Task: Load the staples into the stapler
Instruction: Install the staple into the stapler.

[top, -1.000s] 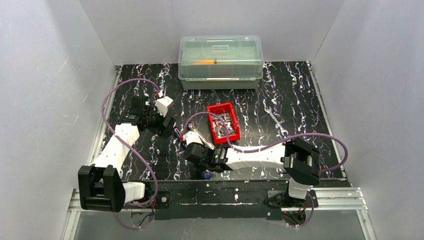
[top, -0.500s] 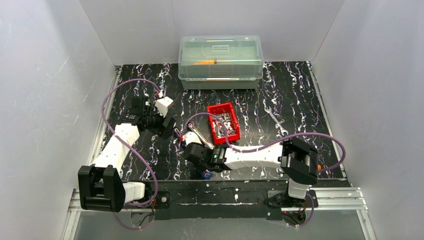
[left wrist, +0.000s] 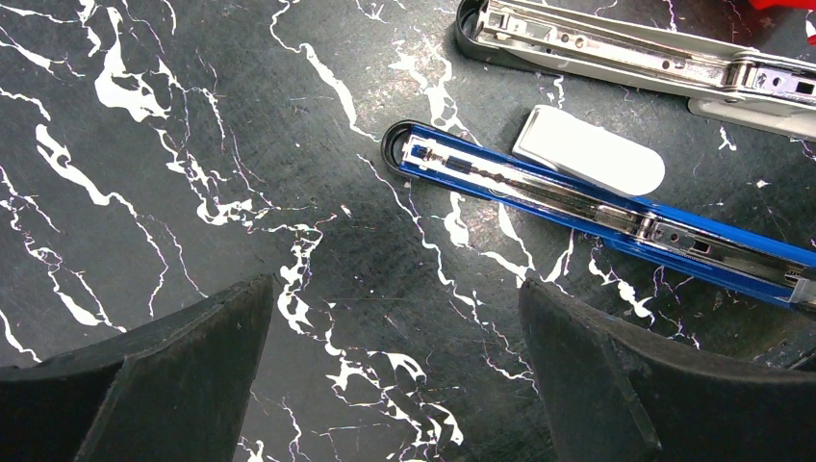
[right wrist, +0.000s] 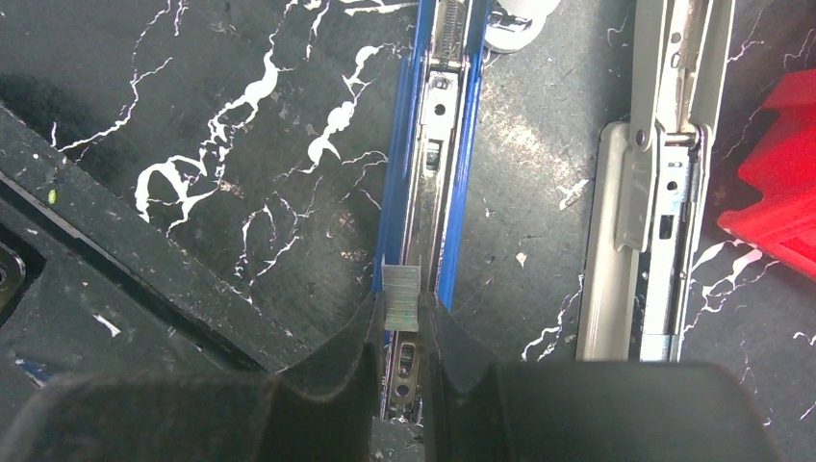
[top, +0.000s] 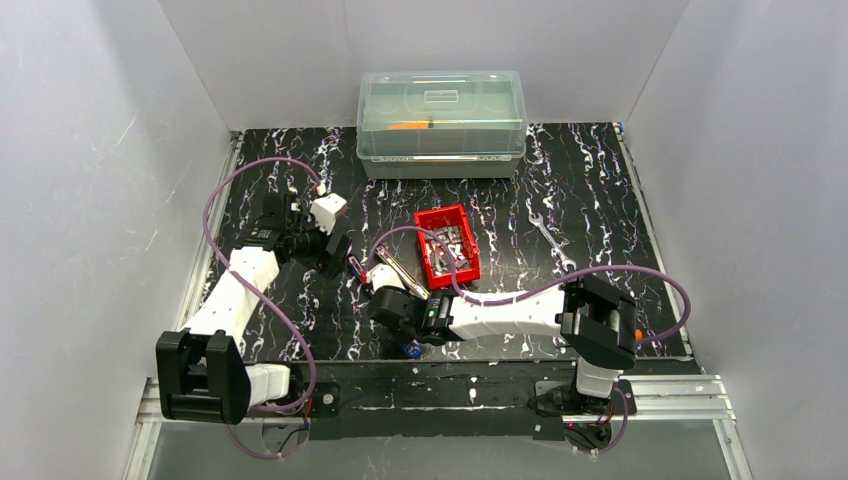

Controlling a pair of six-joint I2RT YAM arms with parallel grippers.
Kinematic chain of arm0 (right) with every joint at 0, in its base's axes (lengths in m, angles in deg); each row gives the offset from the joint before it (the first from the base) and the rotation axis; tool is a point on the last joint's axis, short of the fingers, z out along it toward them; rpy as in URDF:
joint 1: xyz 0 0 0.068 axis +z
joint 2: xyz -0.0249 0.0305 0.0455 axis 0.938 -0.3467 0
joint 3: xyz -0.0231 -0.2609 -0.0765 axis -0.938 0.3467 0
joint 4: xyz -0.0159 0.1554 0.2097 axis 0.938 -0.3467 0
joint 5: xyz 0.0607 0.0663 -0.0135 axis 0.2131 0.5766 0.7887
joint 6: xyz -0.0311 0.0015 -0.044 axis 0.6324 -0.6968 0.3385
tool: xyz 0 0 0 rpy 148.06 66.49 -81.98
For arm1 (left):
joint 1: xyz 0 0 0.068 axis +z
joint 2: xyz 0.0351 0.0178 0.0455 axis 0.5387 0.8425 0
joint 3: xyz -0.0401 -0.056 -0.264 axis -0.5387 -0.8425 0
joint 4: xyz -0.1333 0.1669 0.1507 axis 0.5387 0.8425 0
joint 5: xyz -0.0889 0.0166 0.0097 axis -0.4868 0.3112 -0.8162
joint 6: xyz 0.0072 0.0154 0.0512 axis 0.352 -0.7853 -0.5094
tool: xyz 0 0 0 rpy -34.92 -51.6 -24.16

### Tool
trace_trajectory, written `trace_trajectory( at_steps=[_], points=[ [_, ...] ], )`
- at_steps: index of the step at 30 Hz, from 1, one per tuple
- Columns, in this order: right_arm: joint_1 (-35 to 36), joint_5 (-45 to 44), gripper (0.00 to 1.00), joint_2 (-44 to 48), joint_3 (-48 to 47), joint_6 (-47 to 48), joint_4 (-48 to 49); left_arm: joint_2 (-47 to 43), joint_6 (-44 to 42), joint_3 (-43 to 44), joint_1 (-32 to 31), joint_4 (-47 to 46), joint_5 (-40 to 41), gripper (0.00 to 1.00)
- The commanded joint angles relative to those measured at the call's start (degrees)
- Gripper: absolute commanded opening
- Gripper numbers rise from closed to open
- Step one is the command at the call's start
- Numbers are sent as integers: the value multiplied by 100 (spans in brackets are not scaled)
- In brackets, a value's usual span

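Note:
A blue stapler [right wrist: 435, 144] lies opened flat on the black marbled table, its metal channel facing up. My right gripper [right wrist: 401, 322] is shut on a short silvery strip of staples [right wrist: 401, 292], held right over the near end of that channel. In the left wrist view the same blue stapler [left wrist: 597, 212] lies to the upper right of my left gripper [left wrist: 395, 337]. That gripper hangs open over bare table with nothing between its fingers. More staples [top: 452, 245] lie in a red bin [top: 421, 240].
A second, grey stapler [right wrist: 659, 192] lies open beside the blue one, towards the red bin [right wrist: 784, 183]. A white oblong piece [left wrist: 589, 149] rests against the blue stapler. A clear lidded box [top: 441, 122] stands at the back, and a wrench [top: 551, 243] lies to the right.
The right arm has edged slightly to the left with the staple strip still in its jaws. The left arm has not moved.

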Motion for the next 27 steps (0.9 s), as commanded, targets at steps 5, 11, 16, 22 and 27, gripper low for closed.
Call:
trace_trajectory(
  at_steps=[5,11,16,22,27],
  points=[
    [-28,-226,1,286,140,-89,140,-168,-26,23,31,141,-175,99],
    [-28,-226,1,276,133,-85,140,-172,-21,15,31,149,-183,99],
    [-28,-276,1,307,133,-95,114,-159,-13,5,32,149,-192,99],
    [-28,-267,1,269,109,-106,96,-132,8,32,32,141,-235,99],
    [-28,-248,9,211,53,-90,59,-121,-2,53,31,166,-236,99]
  ],
)
